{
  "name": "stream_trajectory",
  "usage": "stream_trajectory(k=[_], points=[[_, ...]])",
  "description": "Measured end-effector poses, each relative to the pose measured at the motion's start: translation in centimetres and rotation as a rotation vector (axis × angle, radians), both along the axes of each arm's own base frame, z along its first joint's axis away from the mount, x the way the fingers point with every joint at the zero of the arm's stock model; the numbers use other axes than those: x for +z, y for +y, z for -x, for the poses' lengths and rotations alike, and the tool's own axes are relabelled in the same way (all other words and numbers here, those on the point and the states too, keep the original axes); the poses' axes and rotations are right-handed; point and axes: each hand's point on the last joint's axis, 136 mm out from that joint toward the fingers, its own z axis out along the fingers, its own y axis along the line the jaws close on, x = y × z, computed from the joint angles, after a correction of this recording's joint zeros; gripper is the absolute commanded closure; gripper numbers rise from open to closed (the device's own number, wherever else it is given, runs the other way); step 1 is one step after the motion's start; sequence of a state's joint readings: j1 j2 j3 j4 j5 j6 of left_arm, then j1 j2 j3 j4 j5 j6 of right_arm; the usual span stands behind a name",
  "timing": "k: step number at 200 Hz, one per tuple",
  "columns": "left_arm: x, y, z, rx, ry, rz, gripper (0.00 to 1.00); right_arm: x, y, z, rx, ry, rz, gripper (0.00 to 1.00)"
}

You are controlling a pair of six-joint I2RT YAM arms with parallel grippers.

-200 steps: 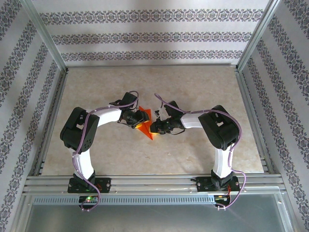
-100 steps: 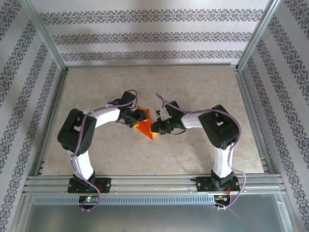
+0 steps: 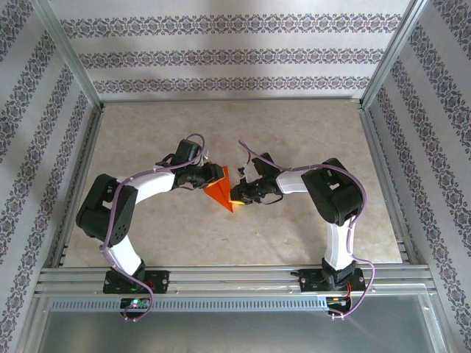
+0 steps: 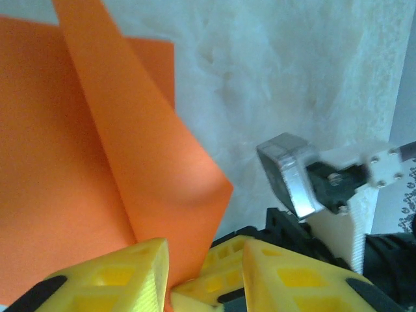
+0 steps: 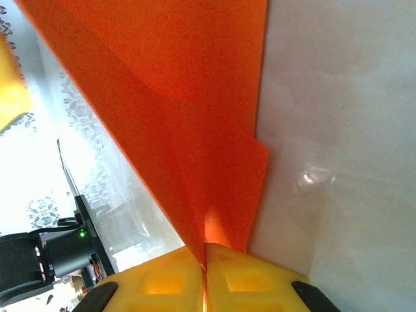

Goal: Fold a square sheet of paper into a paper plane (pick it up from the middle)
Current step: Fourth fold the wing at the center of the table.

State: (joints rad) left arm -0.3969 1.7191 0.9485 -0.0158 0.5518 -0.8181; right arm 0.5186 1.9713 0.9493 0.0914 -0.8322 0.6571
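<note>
Grips the paper plane [image 5: 188, 130] with the right gripper [image 5: 205, 255], yellow fingers pressed flat together on a corner of the layered orange paper; probably anchors the creases so that nothing springs apart. Sits at mid-table between the two grippers, seen from above as a pointed triangle with its tip toward the near edge of the marble-patterned table [image 3: 294, 132]; stands partly raised, judging by the tilted flap in both wrist views. Meets it from the opposite side with the left gripper [image 4: 207, 253], jaws parted with a clear gap, one upright flap running down just beside the left-hand finger; cannot tell whether that finger touches the paper. Looks like a shared fold: one side pinned, the other bracketed for a pinch along the crease. Calls for care with thin paper; risks a crooked crease on a skewed closing.
</note>
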Motion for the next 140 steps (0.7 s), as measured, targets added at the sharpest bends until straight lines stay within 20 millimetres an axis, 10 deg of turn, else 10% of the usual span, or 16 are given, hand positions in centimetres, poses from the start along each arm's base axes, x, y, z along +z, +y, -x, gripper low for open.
stream_trajectory(k=[140], points=[[-1.6,-1.7,-0.2,-0.054,-0.071,0.129,0.8,-0.1,0.0,0.0,0.001,0.009,0.0,0.88]])
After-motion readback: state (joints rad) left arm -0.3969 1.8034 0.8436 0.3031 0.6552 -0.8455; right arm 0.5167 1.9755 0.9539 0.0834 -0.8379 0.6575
